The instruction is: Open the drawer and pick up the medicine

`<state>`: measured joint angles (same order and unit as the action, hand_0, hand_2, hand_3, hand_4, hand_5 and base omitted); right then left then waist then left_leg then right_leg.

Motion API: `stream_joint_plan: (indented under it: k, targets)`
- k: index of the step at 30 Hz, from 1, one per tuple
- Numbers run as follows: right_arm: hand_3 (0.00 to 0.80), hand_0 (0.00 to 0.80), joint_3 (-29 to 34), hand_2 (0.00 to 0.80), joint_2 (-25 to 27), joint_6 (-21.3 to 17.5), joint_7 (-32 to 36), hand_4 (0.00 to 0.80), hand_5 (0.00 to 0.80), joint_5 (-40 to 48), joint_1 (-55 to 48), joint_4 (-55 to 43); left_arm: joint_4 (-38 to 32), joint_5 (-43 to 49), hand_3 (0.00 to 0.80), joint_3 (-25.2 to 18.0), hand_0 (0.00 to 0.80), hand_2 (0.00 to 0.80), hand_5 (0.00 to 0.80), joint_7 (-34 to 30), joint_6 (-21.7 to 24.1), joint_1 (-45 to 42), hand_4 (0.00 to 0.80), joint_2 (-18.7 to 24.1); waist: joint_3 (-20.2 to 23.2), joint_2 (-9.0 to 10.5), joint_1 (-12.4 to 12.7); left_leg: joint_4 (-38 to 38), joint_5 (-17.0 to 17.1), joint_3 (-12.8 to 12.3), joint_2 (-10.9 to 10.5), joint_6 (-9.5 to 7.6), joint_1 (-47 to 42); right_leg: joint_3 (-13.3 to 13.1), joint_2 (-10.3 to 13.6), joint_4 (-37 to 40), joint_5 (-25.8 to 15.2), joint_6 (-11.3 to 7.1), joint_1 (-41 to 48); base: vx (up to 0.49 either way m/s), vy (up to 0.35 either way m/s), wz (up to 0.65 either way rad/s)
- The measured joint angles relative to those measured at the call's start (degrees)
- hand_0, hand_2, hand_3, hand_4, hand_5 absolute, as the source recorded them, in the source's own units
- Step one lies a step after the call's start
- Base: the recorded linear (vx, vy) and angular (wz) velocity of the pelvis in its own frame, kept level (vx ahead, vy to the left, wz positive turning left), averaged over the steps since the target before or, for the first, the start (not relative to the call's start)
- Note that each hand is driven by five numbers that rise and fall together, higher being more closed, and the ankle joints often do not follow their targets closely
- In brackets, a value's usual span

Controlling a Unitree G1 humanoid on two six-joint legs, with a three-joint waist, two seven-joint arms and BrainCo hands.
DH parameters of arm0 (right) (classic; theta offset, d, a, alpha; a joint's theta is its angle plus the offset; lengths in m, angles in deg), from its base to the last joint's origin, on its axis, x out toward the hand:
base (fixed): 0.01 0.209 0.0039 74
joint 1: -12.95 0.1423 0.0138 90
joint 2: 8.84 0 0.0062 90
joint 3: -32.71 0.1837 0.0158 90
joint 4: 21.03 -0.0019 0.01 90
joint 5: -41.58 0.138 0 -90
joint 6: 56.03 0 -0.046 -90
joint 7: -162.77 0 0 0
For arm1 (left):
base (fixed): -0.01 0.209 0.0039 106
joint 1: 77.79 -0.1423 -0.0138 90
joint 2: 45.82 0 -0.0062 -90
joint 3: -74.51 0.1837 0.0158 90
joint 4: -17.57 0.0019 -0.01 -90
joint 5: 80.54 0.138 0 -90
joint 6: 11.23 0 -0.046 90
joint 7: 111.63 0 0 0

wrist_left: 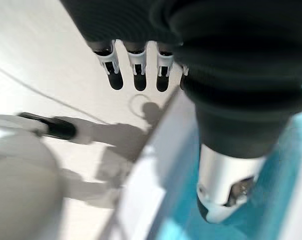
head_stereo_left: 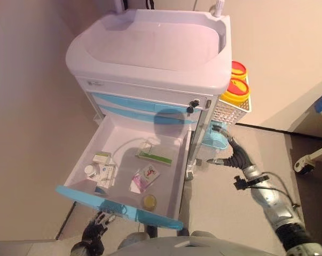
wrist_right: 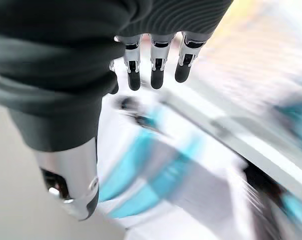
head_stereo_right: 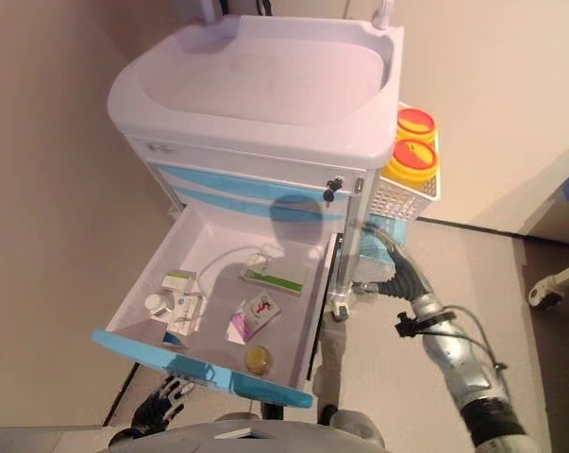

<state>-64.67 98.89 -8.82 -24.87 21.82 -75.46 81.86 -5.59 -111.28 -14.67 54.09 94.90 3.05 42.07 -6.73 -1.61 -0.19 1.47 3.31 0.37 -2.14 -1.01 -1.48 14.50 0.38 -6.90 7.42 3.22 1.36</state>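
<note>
White plastic forms the cart [head_stereo_left: 150, 48], whose blue-fronted drawer [head_stereo_left: 174, 181] stands pulled out. Inside lie small medicine boxes [head_stereo_left: 104, 173], a green-edged packet [head_stereo_left: 154, 156], a pink-and-white box [head_stereo_left: 144, 177] and a round yellow item [head_stereo_left: 149, 201]. Below the drawer front hangs the left hand [head_stereo_left: 94, 229], fingers relaxed and spread, holding nothing. Beside the cart, near the white basket [head_stereo_left: 227, 111], the right hand [wrist_right: 156, 65] shows straight, empty fingers.
</note>
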Motion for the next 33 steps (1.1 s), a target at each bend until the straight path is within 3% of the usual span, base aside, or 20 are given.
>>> stream_joint_plan:
  k: [3,7,11,15,18,25,33]
  targets:
    - [0.0,0.0,-4.44,0.0,3.66,-3.17,2.47,0.0,0.0,-2.85,5.55,-3.43,1.26,0.8,0.0,0.0,0.0,0.0,0.0,-0.13,-0.27,0.06,0.0,-0.15,-0.03,-0.19,1.07,0.06,0.09,0.53,-0.01,0.13,0.25,0.52,-0.08,0.57,-0.05,0.05,0.22,-0.029,-0.016,0.08]
    - [0.0,0.0,-12.27,0.0,5.93,-2.98,10.91,0.0,0.0,-2.61,12.86,-3.99,1.91,1.93,0.0,0.05,0.0,0.0,0.0,-0.21,-1.08,0.35,0.0,-0.26,-0.11,-0.21,3.58,0.23,0.32,1.96,-0.09,0.48,0.25,2.57,-0.21,1.94,-0.16,0.08,1.29,-0.013,-0.031,0.27]
    - [0.0,0.0,-21.87,0.0,5.77,0.56,16.24,0.0,0.0,-3.76,18.84,0.63,2.01,3.93,0.0,1.72,0.0,0.0,0.0,-0.4,-2.28,0.33,0.0,-0.3,-0.45,-0.31,6.31,0.95,0.91,4.08,-0.37,0.63,0.14,5.23,-0.21,3.42,-0.19,0.12,2.72,0.006,-0.021,0.33]
    - [0.0,0.0,-26.99,0.0,4.7,3.52,18.06,0.0,0.0,-8.4,21.67,8.35,1.95,6.17,0.0,2.64,0.0,0.0,0.0,-0.92,-2.35,0.66,0.0,-0.25,-0.85,0.18,9.42,0.95,1.18,5.33,-0.78,0.62,0.64,7.2,-0.17,4.51,-0.18,0.11,3.52,0.008,-0.037,0.29]
    - [0.0,0.0,-28.52,0.0,2.58,5.23,18.11,0.0,0.0,-11.92,22.4,13.91,1.89,8.16,0.0,3.39,0.0,0.0,0.0,-1.25,-2.33,1.14,0.0,0.02,-1.15,0.66,10.29,0.95,1.23,6.73,-1.09,0.59,0.77,8.63,-0.06,5.09,-0.12,-0.09,4.19,0.018,-0.042,0.25]
    - [0.0,0.0,-32.18,0.0,-3.85,5.12,15.21,0.0,0.0,-21.09,22.74,26.73,1.9,11.32,0.0,3.92,0.0,0.0,0.0,-1.29,-2.32,2.79,0.0,0.21,-1.58,1.64,12.63,0.94,1.34,8.01,-1.33,0.68,0.76,9.98,-0.14,6.05,-0.11,-0.15,5.08,0.034,-0.032,0.11]
    - [0.0,0.0,-34.02,0.0,-7.46,3.96,9.29,0.0,0.0,-27.15,21.03,31.39,1.92,12.69,0.0,3.97,0.0,0.0,0.0,-1.3,-2.22,3.78,0.0,0.41,-1.58,1.7,12.79,0.9,1.43,8.6,-1.41,0.71,1.15,10.65,-0.12,6.06,-0.11,-0.16,5.0,0.0,-0.005,0.02]
